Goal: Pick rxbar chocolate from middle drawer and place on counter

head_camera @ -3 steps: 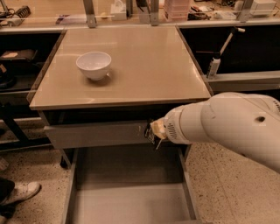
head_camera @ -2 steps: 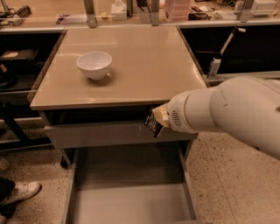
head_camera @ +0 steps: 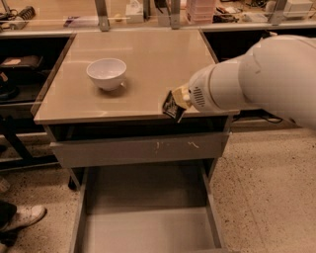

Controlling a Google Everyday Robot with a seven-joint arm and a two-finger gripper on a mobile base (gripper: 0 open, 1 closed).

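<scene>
The rxbar chocolate [head_camera: 172,106], a small black wrapped bar, hangs tilted over the front right edge of the counter [head_camera: 148,59]. My gripper [head_camera: 179,101] is shut on its upper end; the gripper is at the tip of the big white arm [head_camera: 261,79] that reaches in from the right. The middle drawer [head_camera: 148,230] stands pulled open below, with a bare grey floor.
A white bowl [head_camera: 106,73] sits on the counter's left half. A closed grey drawer with a scratched front [head_camera: 138,148] lies just under the counter. A cluttered bench [head_camera: 148,12] runs along the back. A person's shoe [head_camera: 24,216] is at lower left.
The arm has risen, carrying the bar from in front of the scratched drawer front up to the counter's front edge.
</scene>
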